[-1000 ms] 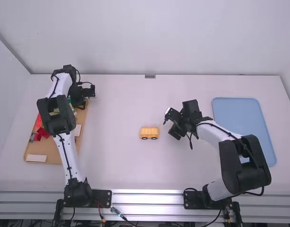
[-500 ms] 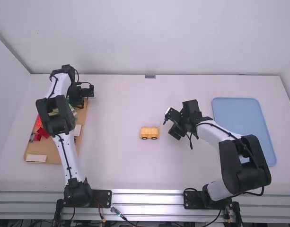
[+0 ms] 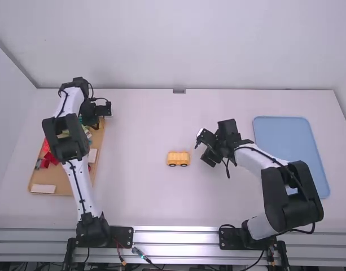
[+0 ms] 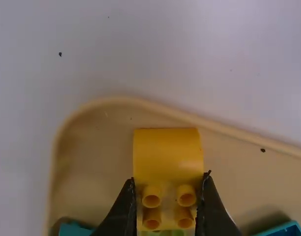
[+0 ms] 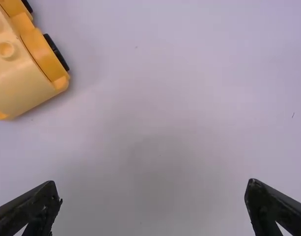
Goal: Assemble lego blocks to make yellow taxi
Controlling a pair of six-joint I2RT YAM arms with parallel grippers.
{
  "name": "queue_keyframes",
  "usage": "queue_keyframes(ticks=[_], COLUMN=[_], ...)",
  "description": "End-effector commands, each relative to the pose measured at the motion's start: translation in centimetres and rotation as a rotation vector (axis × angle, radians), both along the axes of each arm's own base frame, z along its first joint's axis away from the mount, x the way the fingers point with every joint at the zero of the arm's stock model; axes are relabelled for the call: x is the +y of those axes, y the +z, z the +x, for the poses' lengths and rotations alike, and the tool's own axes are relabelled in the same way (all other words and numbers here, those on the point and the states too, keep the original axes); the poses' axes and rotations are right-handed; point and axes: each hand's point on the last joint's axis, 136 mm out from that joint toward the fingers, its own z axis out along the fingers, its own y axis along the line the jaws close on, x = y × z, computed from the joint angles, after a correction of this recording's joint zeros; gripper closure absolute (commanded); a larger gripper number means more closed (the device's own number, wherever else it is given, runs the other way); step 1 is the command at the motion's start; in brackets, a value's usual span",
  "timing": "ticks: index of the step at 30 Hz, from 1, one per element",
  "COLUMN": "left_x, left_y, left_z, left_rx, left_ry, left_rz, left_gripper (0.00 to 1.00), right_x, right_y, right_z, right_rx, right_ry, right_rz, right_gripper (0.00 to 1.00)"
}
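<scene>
Over the far end of the wooden tray (image 3: 71, 185) is my left gripper (image 3: 93, 123). In the left wrist view my left gripper (image 4: 166, 196) is shut on a yellow block (image 4: 168, 152) with a curved side and several round studs, above the tray's rounded corner. A yellow wheeled car body (image 3: 178, 158) stands upright at the middle of the table. My right gripper (image 3: 203, 149) is held just right of it, not touching. In the right wrist view my right gripper (image 5: 152, 196) stands wide open with nothing between its fingers, and the car body (image 5: 22, 73) shows studs on top.
Red blocks (image 3: 51, 158) and a pale block (image 3: 43, 188) lie in the wooden tray, partly under the left arm. Teal pieces (image 4: 283, 229) are close to the left gripper. A blue tray (image 3: 285, 135) lies at the right, beyond the right arm.
My left gripper has shifted slightly to the left over the wooden tray. The right arm and the car body have stayed still.
</scene>
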Motion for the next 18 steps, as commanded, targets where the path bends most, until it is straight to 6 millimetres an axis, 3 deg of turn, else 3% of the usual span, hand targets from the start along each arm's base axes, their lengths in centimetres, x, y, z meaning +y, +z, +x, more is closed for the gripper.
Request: queue_keyframes(ticks=[1,8,12,14,18], left_x=[0.3,-0.2,-1.2,-2.0,-5.7], left_y=[-0.6,2.0,4.7,5.9,7.6], left_z=[-0.3,1.2,2.3,2.1,1.2], left_rx=[0.021,-0.039,-0.085,-0.076,-0.020], left_ry=[0.060,0.184,0.358,0.416,0.421], left_rz=[0.024,-0.008,-0.059,-0.087,-0.191], left_gripper=[0.98,0.98,0.98,0.98,0.98], right_x=[0.1,0.1,0.1,0.1,0.2], right_y=[0.3,0.3,0.3,0.3,0.4], right_z=[-0.1,-0.1,-0.1,-0.1,0.0], right_rx=[-0.004,-0.005,-0.005,-0.005,-0.010], right_ry=[0.000,0.001,0.000,0.000,0.002], right_rz=[0.011,0.010,0.012,0.012,0.012], right_gripper=[0.01,0.00,0.01,0.01,0.01])
